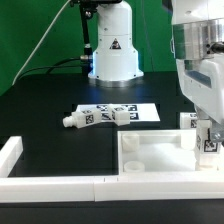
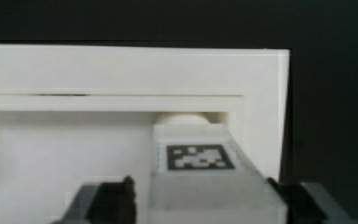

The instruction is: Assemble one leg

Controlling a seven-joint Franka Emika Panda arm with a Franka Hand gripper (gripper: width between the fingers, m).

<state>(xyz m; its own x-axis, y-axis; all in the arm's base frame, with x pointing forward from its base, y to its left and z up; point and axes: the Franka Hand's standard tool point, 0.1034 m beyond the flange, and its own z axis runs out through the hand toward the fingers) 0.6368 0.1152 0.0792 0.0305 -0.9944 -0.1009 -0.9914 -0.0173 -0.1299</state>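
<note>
My gripper (image 1: 208, 146) is at the exterior view's right, over the near right corner of the white square tabletop (image 1: 150, 158). It is shut on a white leg (image 1: 209, 143) with a marker tag and holds it upright at that corner. In the wrist view the leg (image 2: 199, 158) sits between my two dark fingers (image 2: 105, 203), its rounded end against the tabletop (image 2: 123, 80). A second tagged white leg (image 1: 188, 121) lies just behind the tabletop. Another white leg (image 1: 73, 120) lies on the black table near the middle.
The marker board (image 1: 135, 108) lies mid-table with a small tagged white part (image 1: 122, 115) on it. A low white wall (image 1: 45, 184) runs along the front and up the exterior view's left. The robot base (image 1: 112, 50) stands at the back.
</note>
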